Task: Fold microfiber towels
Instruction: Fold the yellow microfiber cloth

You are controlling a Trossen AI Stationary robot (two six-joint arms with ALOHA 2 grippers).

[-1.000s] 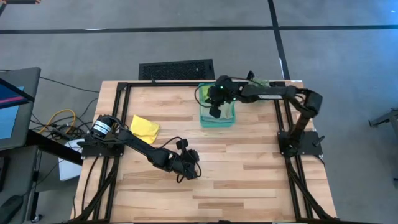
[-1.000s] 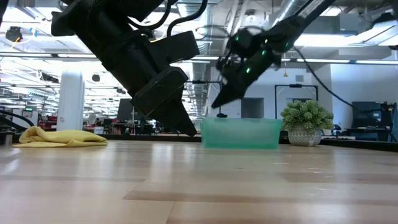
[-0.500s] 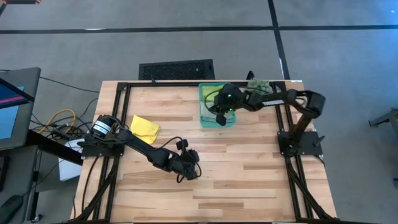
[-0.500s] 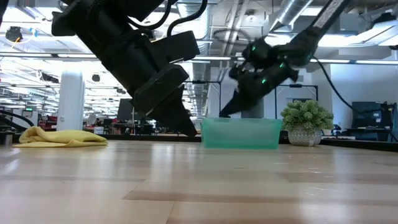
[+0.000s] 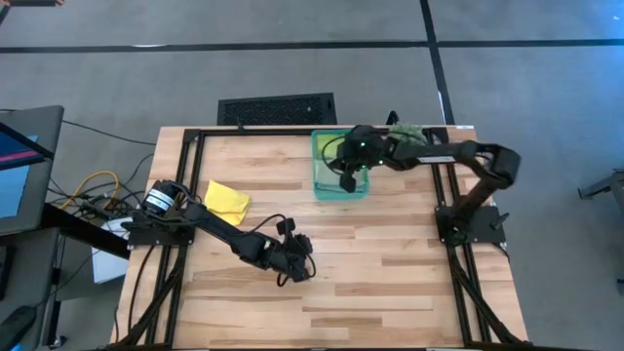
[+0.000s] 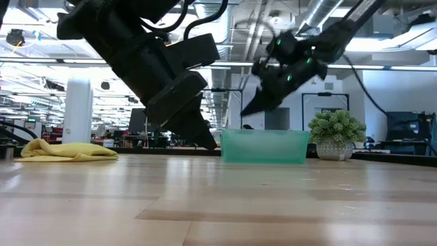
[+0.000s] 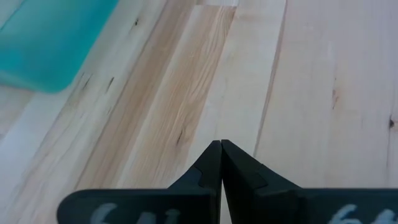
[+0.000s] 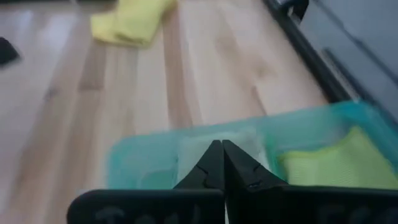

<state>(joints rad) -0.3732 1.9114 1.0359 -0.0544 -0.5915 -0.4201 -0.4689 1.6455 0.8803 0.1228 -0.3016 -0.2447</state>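
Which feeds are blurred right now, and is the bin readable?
Right wrist view: soft throughout, teal bin and yellow towel smeared. Low view: right end effector motion-blurred, ceiling lights glaring. Left wrist view: wood grain sharp, bin corner blurred. High view: crisp.

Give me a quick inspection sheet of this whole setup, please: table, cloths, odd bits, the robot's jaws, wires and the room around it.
Surface: wooden table, bare planks across the middle and front.
Job's things: yellow towel lying rumpled near the left arm's base; lime green towel inside the teal bin.
Clutter: small green plant at the far right edge.
Grippers: left gripper low over mid-table, jaws shut, empty; right gripper above the bin, jaws shut, nothing seen held.
Cables: yellow and orange wires off the table's left side.
Surroundings: grey floor, floor vent behind the table, screen at left.
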